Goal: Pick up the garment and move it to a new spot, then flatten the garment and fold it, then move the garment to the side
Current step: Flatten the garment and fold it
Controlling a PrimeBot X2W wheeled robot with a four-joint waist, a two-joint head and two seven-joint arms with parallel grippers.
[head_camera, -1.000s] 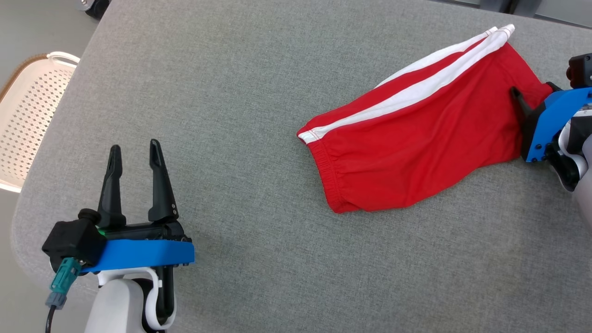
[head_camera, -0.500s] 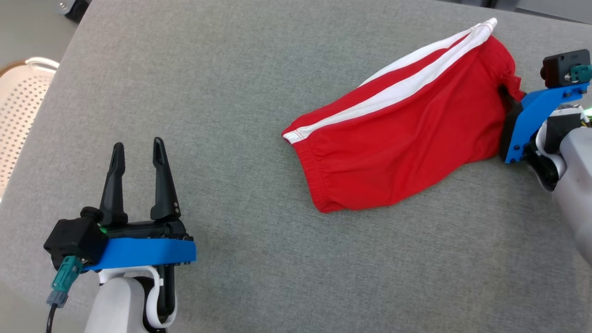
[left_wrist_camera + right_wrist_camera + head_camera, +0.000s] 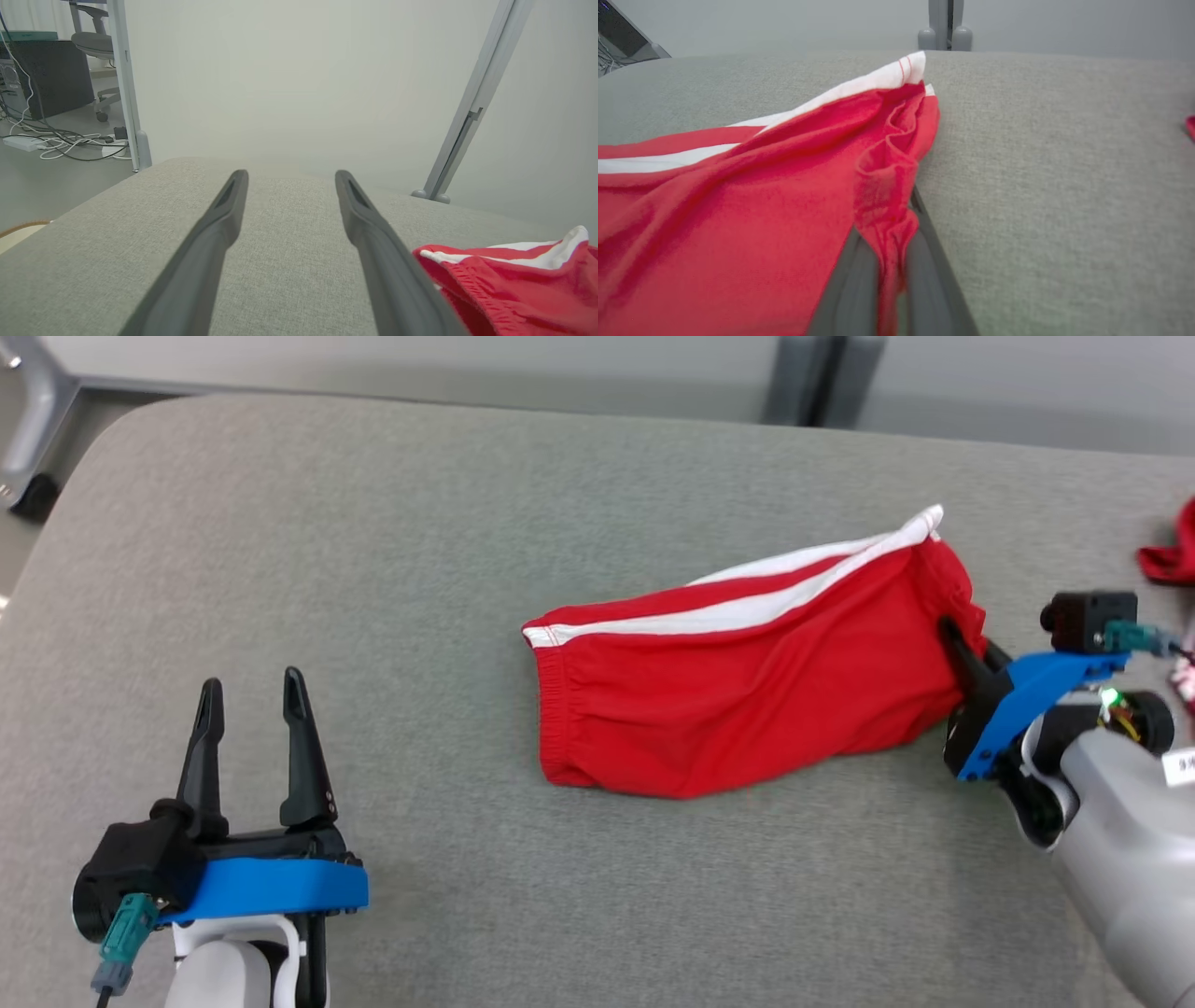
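Red cloth is bunched between the two dark fingers of the right gripper [image 3: 952, 633], which are pressed together on the right-hand end of the red shorts [image 3: 738, 700], at the right of the head view. The right wrist view shows a pinched ridge of fabric rising from between them. A grip on one edge like this looks meant for lifting or dragging the garment to a new spot, so the first step seems to be in hand.

Outward from the pinch, the shorts lie mostly flat across the middle of the grey fabric table [image 3: 373, 523]. The elastic waistband [image 3: 557, 709] points left and the white side stripes [image 3: 747, 613] run along the upper edge. Held by one end only, the rest will likely trail and wrinkle.

At the lower left, the left gripper [image 3: 250, 686] is over bare table, well apart from the shorts. Its jaws are spread wide and empty, probably kept ready to help flatten. Another scrap of red cloth [image 3: 1172, 555] sits at the far right edge, apart from the shorts
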